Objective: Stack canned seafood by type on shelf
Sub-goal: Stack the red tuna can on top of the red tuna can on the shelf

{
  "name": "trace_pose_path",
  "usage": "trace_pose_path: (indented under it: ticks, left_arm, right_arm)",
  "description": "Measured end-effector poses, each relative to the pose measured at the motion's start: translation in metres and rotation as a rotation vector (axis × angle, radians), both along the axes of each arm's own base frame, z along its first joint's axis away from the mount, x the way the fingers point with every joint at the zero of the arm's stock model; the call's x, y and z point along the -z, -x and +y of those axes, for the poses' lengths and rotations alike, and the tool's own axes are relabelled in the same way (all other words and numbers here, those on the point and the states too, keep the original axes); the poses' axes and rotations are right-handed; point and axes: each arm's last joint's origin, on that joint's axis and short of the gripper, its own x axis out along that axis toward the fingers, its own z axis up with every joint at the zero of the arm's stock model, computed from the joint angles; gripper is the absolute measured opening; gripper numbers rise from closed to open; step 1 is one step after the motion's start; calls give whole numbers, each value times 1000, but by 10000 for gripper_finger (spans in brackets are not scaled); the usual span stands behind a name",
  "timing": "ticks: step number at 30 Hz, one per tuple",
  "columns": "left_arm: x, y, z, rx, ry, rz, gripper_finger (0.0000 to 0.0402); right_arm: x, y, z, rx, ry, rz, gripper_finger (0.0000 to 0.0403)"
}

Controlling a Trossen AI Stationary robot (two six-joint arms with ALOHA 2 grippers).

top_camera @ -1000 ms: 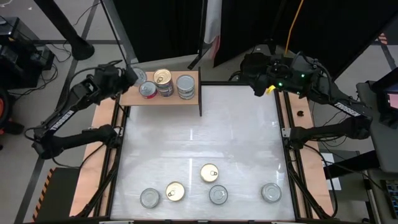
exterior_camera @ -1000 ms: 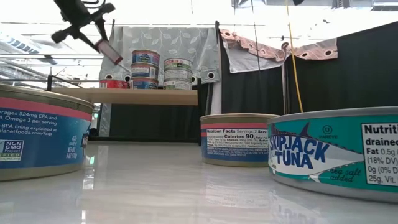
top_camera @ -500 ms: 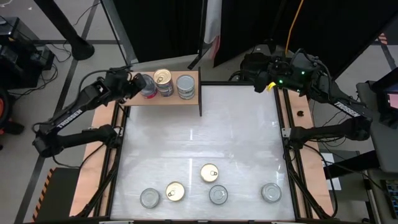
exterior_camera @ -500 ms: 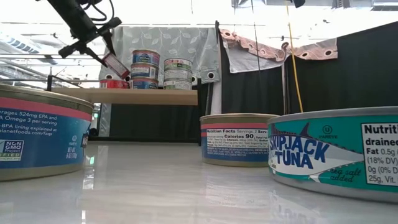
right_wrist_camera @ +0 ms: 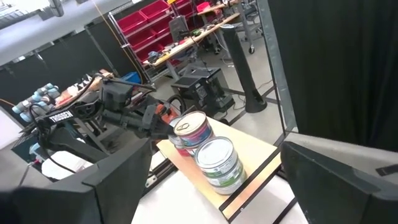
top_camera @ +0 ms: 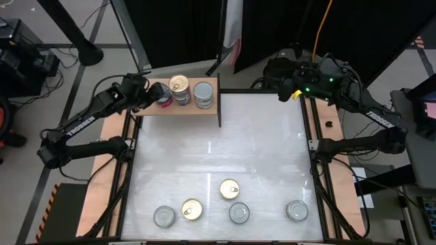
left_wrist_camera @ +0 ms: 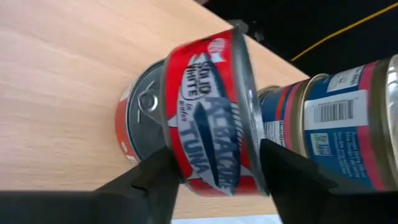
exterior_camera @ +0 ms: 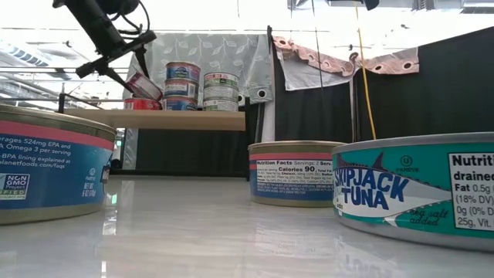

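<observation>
My left gripper (top_camera: 151,92) hovers over the left part of the wooden shelf (top_camera: 178,109), opening around a red tuna can (left_wrist_camera: 211,118), which shows tilted in the low view (exterior_camera: 144,85). Right under it, a second red can (left_wrist_camera: 138,121) stands on the shelf board. Whether the two cans touch, I cannot tell. To their right stand a blue-and-pink stack (top_camera: 179,88) and a green-and-white stack (top_camera: 203,94). My right gripper (top_camera: 281,87) waits open, high beyond the table's far right corner. My left gripper is letting go of the red tuna can at its two flat ends, one finger at each rim (left_wrist_camera: 169,152) (left_wrist_camera: 255,146). The fingers slant downward from the table's left side. The can sits tilted between them, its side label toward the wrist camera, just over the red can below.
Several more cans stand near the table's near edge, among them a gold-lidded one (top_camera: 229,188) and a silver one (top_camera: 297,210). A dark panel (top_camera: 220,102) closes the shelf's right end. The white tabletop between shelf and near cans is bare.
My left gripper has come down and moved toward the table's right, from beside the shelf's left end to over the red can standing there. The red can it held has travelled with it and stays tilted.
</observation>
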Motion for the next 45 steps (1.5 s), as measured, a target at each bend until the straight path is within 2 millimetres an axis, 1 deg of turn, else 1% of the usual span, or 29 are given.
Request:
trace_pose_path:
  ticks: [4,7,12,17,21,28,32,35,38,40,42,45]
  left_arm:
    - [1,1,-1,-9,6,18,264]
    - [1,1,-1,4,15,9,277]
    - [-3,3,-6,53,77,12,279]
    - [-4,5,-11,164,105,48,279]
    - [-3,4,-13,240,148,24,279]
    - [-3,5,-13,244,141,44,279]
    - [-5,5,-18,316,176,-23,279]
    - [-12,9,-25,383,204,-68,279]
    - [-16,12,-32,470,171,-57,276]
    - [-15,13,-34,495,131,-8,265]
    - [-12,11,-32,493,93,44,249]
    - [-5,4,-26,490,86,63,217]
  right_arm:
    - [2,0,0,3,-27,5,348]
    - [3,0,0,3,-35,15,348]
    - [4,0,1,-12,-42,21,348]
    - [4,0,1,-15,-43,21,348]
    - [4,0,1,-15,-42,21,348]
    - [3,0,1,-18,-42,19,348]
    - [3,0,1,-17,-53,13,348]
    - [3,0,1,-31,-64,8,348]
    - [3,0,2,-43,-69,5,348]
    - [3,0,2,-45,-68,3,348]
    - [3,0,2,-46,-60,5,348]
    - [3,0,2,-45,-56,7,348]
